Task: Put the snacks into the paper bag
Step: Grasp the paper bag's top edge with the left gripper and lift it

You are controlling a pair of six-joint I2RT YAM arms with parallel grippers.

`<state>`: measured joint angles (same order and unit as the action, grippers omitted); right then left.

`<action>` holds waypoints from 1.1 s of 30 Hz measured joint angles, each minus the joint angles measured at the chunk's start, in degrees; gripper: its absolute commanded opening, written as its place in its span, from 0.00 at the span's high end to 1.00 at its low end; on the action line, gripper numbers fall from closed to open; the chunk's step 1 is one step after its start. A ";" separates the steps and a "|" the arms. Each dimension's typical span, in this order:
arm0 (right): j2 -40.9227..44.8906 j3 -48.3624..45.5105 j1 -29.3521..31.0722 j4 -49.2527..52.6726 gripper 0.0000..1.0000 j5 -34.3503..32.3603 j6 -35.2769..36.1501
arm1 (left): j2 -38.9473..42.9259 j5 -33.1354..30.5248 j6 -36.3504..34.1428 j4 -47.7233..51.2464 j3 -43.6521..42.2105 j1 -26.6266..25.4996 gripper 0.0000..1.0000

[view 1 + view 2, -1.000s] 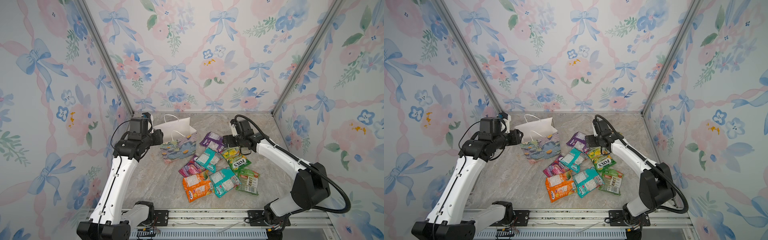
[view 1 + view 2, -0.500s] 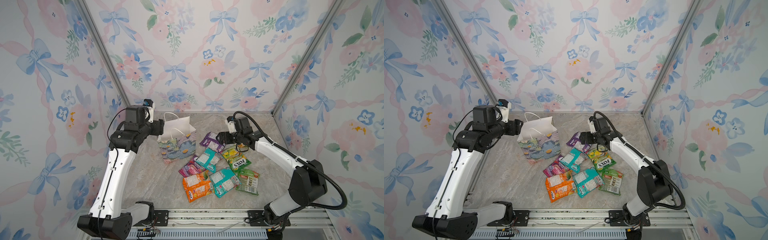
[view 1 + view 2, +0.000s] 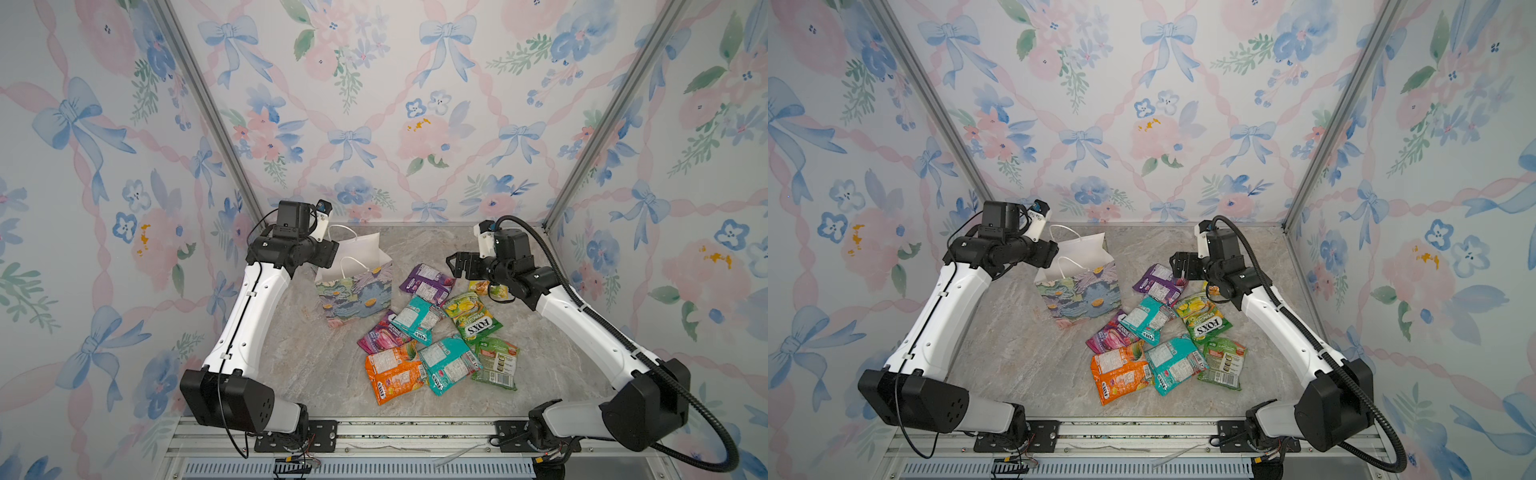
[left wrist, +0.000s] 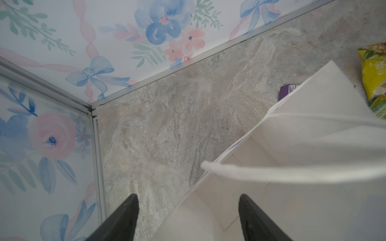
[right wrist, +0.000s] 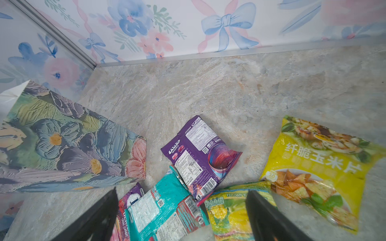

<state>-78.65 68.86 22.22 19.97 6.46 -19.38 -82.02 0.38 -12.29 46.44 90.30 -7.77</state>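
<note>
**Paper bag** point(image 3: 356, 286): upright on the table point(image 3: 303, 365), rear left of centre, mouth open, white inside showing.

**Snacks** point(image 3: 1177, 361): we count eight packets, all flat on the table just right of and in front of the bag, several overlapping. They are a purple packet point(image 3: 428, 283), a yellow packet point(image 5: 317, 167), a green FOX'S packet point(image 3: 471, 318), two teal, one berry-pink, one orange and one dark green.

**Left jaws:** open, straddling the bag's rim, clamping nothing.

**Right jaws:** open and empty, hovering above the purple and yellow packets.
</note>
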 measured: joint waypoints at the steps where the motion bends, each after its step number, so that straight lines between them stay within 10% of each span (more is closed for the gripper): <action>1: 0.00 0.00 0.00 -0.04 0.03 -0.11 -0.20 | 0.00 0.02 -0.63 -0.02 0.44 0.00 0.22; 16: -0.44 0.00 0.00 -0.31 0.03 -0.22 -1.22 | -4.33 2.25 -3.82 0.00 1.66 0.00 0.26; 33: -1.36 0.00 0.11 -0.31 0.03 -0.22 -0.79 | -7.37 2.12 -3.78 -0.02 2.27 -0.09 0.63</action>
<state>-80.01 68.86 22.33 19.66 6.24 -20.16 -89.38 2.50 -16.08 46.41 92.58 -7.86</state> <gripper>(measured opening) 0.972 0.418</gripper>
